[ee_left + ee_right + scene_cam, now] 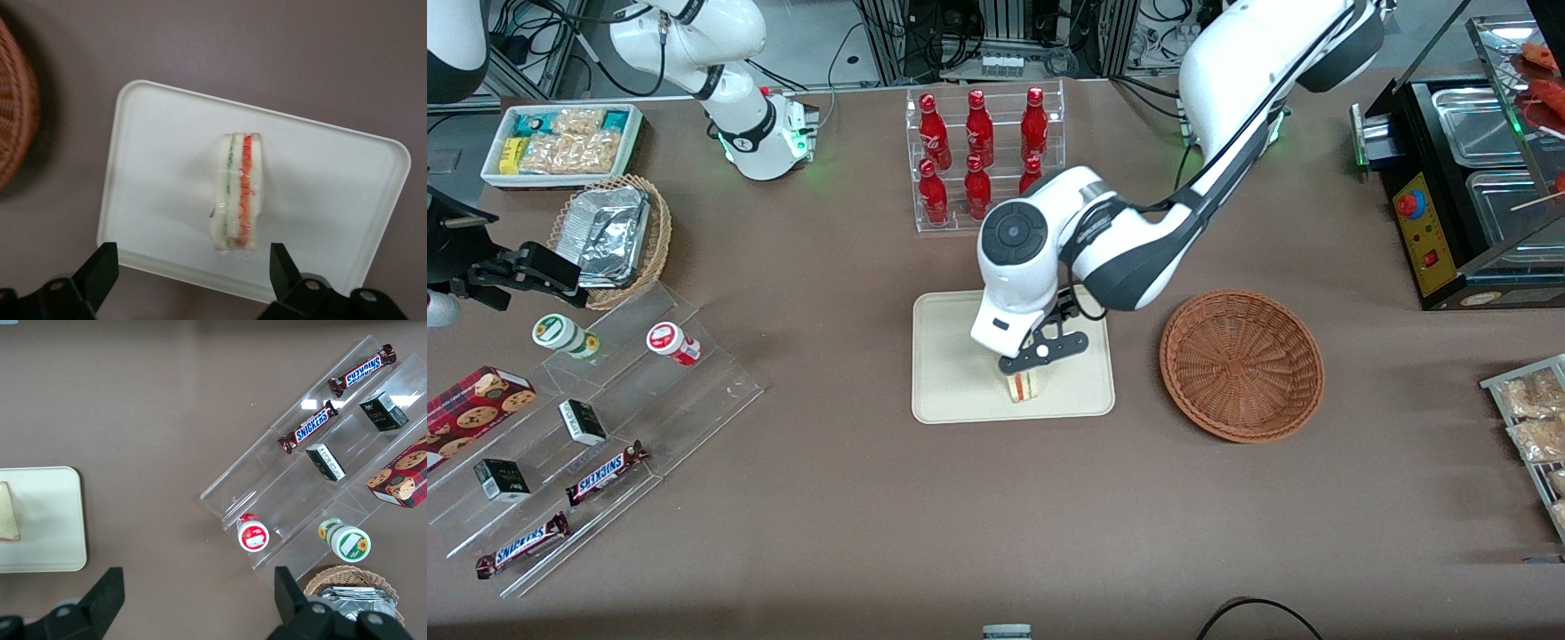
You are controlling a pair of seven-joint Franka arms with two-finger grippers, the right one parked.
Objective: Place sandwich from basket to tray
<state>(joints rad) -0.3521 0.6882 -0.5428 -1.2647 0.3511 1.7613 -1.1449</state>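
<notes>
My gripper [189, 267] hangs well above the tray [951, 382], its fingers [100, 267] spread wide apart and clear of the sandwich [238, 193]. The sandwich stands on the tray near the middle (its red and green layers showing). The basket [1241, 364] sits beside the tray, toward my working arm's end of the table.

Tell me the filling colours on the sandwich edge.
Green and red stripes between white bread on the sandwich, clearest in the left wrist view; the open gripper hovers above it.
</notes>
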